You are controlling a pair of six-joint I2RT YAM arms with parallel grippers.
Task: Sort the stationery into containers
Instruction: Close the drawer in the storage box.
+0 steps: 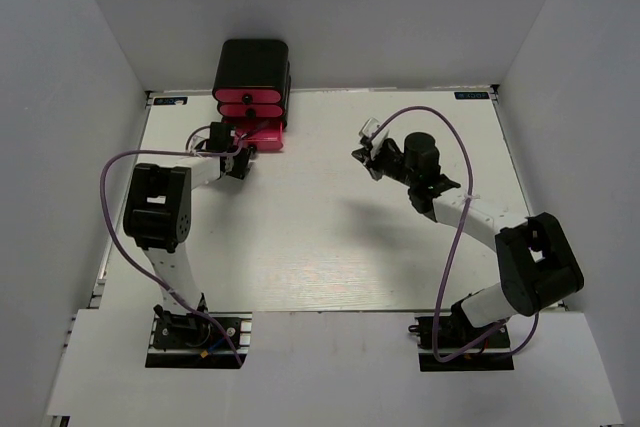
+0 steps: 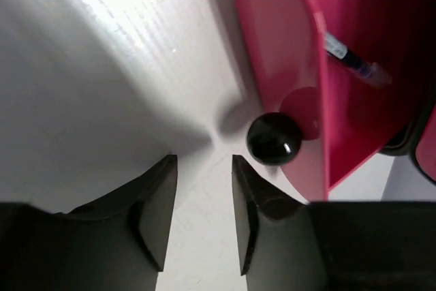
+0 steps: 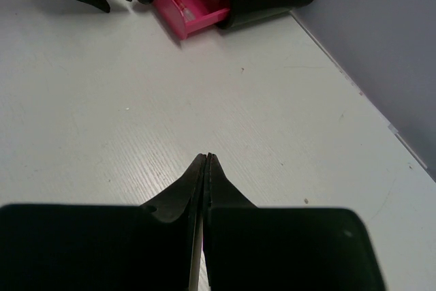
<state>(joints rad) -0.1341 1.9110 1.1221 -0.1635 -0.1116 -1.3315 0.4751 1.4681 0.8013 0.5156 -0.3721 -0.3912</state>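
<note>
Top external. Black cabinet (image 1: 253, 65) at 11 o'clock on the table (image 1: 330, 247), hard against the back wall. Three pink drawers (image 1: 250, 99) stacked in it, bottom drawer (image 1: 266, 135) pulled out toward 6 o'clock. Left gripper (image 1: 238, 157) just beside that drawer's front, at its 7 o'clock; jaw state too small to read here. Right gripper (image 1: 368, 152) well apart, at 1 o'clock of table centre, probably parked there to keep out of the left arm's way. No loose stationery spotted on the table from here, so sorting judged nearly done.

Left wrist. Jaws parted, nothing between them, only bare table in the gap. Black knob (image 2: 274, 139) at 1 o'clock of the fingertips, just beside the right finger (image 2: 252, 202), outside the gap, contact not clear. Bottom drawer open, one pen (image 2: 351, 60) lying slanted inside, up at 1 to 2 o'clock. Likely reason for the low pose: set at knob height to work the drawer by its knob. Grab or push, cannot tell which.

Right wrist. Jaws pressed together, holding nothing, hovering over bare table. Open drawer with the pen far off at 12 o'clock, knob at 11, left gripper beside it at 10 to 11. Nothing of the task anywhere near these jaws.
</note>
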